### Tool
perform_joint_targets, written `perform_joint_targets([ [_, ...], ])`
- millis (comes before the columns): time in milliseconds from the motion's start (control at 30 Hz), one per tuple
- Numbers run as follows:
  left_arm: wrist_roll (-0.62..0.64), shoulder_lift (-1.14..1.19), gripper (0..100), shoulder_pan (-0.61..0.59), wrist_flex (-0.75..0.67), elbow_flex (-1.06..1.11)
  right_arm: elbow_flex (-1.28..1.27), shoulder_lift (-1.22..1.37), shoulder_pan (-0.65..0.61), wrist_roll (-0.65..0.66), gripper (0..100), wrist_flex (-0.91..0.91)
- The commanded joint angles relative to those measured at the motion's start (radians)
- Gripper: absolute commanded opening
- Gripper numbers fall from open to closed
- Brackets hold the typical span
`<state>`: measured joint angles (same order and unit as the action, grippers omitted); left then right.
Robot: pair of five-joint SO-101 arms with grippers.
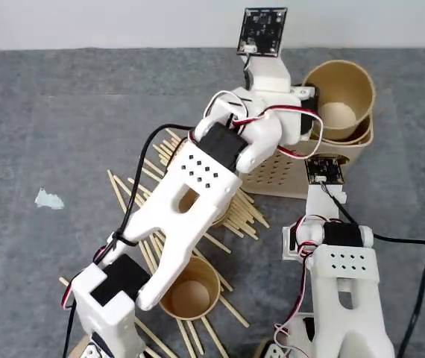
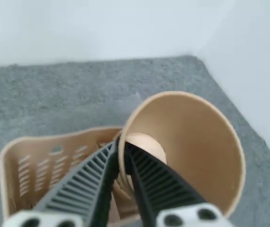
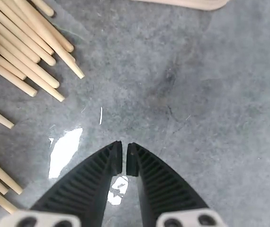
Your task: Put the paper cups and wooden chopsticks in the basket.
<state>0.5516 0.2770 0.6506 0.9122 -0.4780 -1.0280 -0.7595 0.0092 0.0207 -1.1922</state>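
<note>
Jaws of the left gripper [image 2: 121, 147] pinched a paper cup [image 2: 192, 137] over the basket [image 2: 31, 156], at one o'clock. Pressed together, the right gripper [image 3: 124, 155] hung with chopsticks [image 3: 26, 56] at its nine o'clock.

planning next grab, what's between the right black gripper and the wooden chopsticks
The right wrist view shows bare grey mat with pale flecks between right gripper and wooden chopsticks.
</note>
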Motion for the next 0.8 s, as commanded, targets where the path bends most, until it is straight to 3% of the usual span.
perform_joint_targets([
  [0,0.009,-0.015,17,0.028,0.041,-0.045,0.005,-0.033,0.007,-0.006,4.2,-0.001],
  [100,0.015,-0.015,34,0.035,0.074,-0.048,0.005,-0.033,0.007,-0.006,4.2,-0.001],
  [167,0.025,-0.017,38,0.035,0.097,-0.067,0.005,-0.033,0.007,-0.006,4.2,-0.001],
  [500,0.031,-0.017,38,0.02,0.508,-0.521,0.005,-0.033,0.007,-0.008,4.2,0.001],
  [700,0.029,-0.015,38,-0.086,0.807,-0.799,0.006,-0.033,0.007,-0.008,4.2,0.005],
  [767,0.025,-0.015,33,-0.143,0.847,-0.86,0.011,-0.033,0.007,-0.008,4.3,0.005],
])
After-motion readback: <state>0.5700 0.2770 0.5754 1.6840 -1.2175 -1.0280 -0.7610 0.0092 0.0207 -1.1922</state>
